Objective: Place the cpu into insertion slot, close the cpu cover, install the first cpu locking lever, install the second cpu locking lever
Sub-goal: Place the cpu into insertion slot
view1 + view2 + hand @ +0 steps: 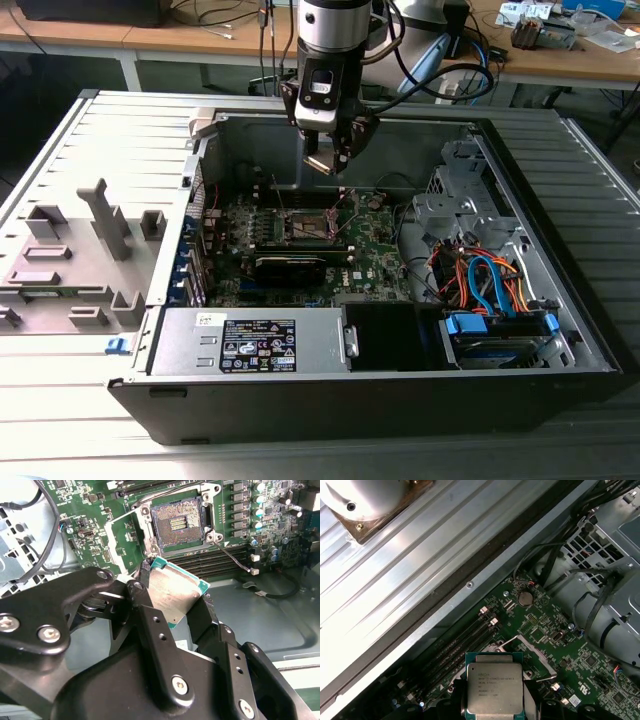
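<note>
The gripper (175, 582) pinches the chip (494, 687) by its edges above the socket (177, 525); lowered tilted, it could bend the contacts.

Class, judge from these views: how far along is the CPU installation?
Done: the cpu is picked up, clamped in the gripper. In hand: it hangs above the motherboard, short of the insertion slot, whose contact field lies bare. Left: the chip is not seated, the cpu cover looks swung open beside the slot, and neither locking lever step is done.
</note>
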